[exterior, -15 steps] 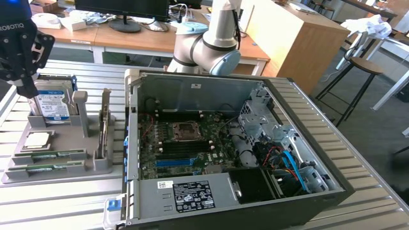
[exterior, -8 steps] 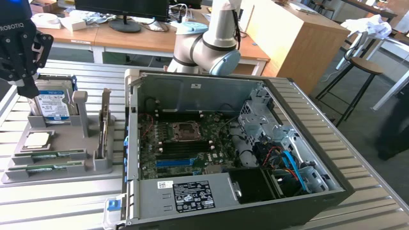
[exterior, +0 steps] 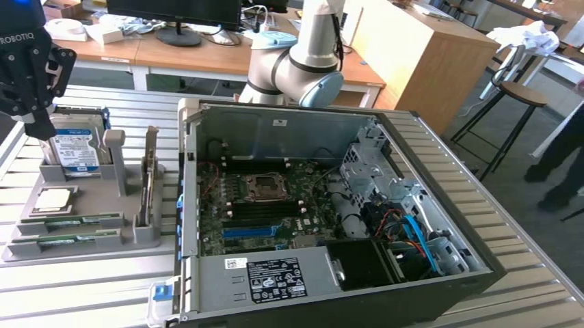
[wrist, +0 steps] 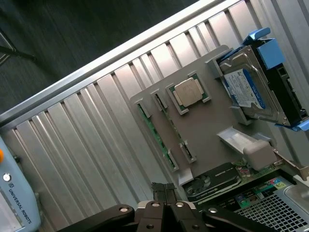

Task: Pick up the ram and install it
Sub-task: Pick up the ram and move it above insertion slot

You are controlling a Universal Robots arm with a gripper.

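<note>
The gripper (exterior: 38,130) (wrist: 166,191) hangs above the grey tray (exterior: 102,188) (wrist: 205,128), fingers pressed together and gripping nothing, close by the upright hard drive (exterior: 73,147) (wrist: 251,87). The ram (exterior: 84,220) (wrist: 155,135) lies in the tray's slots, two green sticks side by side, just beside the processor chip (exterior: 53,199) (wrist: 188,92). On the exterior view's right sits the open computer case (exterior: 273,133).

A grey tray (wrist: 207,125) is seen on a ribbed metal table (wrist: 96,145). A green ram stick (wrist: 157,140), a square processor (wrist: 189,92) and a hard drive (wrist: 248,89) are held in it. The gripper (wrist: 165,189) is closed, empty, near the tray.
</note>
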